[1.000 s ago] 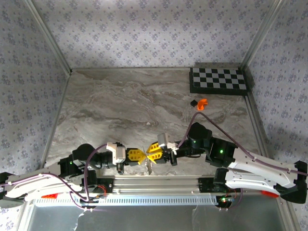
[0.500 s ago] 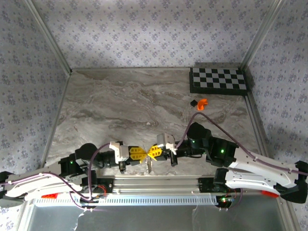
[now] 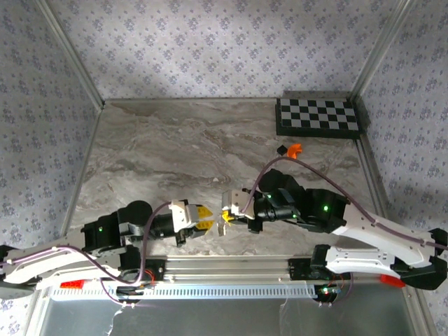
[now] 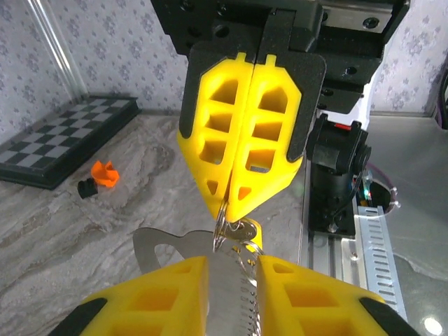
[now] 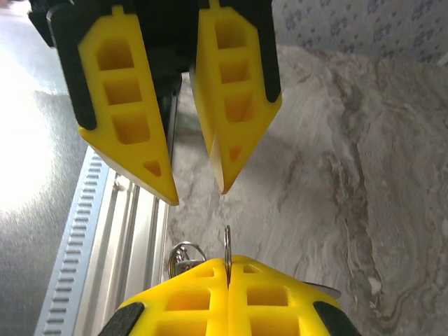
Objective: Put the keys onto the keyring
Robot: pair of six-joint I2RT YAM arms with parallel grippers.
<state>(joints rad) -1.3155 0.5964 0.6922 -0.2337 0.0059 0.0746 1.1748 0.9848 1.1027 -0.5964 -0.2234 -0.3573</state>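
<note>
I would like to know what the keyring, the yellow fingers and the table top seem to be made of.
Keyring: thin polished metal, probably steel; it is silvery with bright glints.
Yellow fingers: matte plastic, possibly printed; uniform colour and hollow cells.
Table top: marble or a marble-print laminate; grey-brown veins and a slight sheen, but the pictures leave it open.

The left arm (image 3: 49, 260) and the right arm (image 3: 381, 238) both have white shells over black joint housings, each with a small green light (image 3: 326, 208) and a purple cable (image 3: 285, 160) running along it. The left gripper (image 5: 197, 194) and the right gripper (image 4: 227, 210) have yellow fingers with rectangular pockets, tapered to points and backed by black plates
</note>
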